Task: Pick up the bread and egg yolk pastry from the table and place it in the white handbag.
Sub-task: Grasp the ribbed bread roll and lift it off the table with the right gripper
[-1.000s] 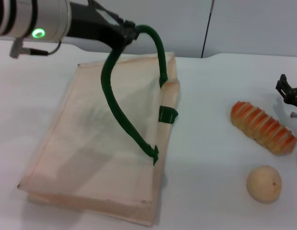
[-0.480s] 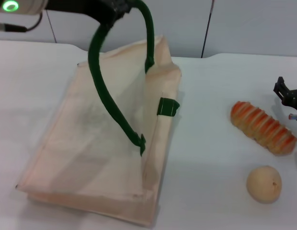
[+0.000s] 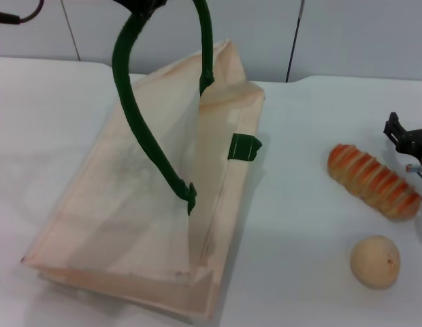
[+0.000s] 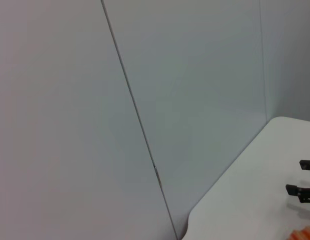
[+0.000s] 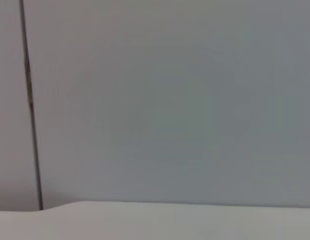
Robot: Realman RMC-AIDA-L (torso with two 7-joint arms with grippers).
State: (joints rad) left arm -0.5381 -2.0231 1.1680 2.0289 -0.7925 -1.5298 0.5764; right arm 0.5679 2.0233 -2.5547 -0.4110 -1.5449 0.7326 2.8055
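Green handle (image 3: 139, 119) hangs from left jaws, seemingly clenched; bread (image 3: 374, 181) beside right jaws.

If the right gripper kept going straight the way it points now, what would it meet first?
Probably the bare table top. In the head view the right gripper sits at the table's right edge, just behind the loaf's far end, apparently pointing past it, toward the back left. Depth is unclear, so it might meet the grey wall instead. The egg yolk pastry lies nearer the camera, off that line.

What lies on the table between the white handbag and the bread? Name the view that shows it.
Nothing: in the head view only bare white table separates the white handbag from the bread. The egg yolk pastry sits nearer, off that line.
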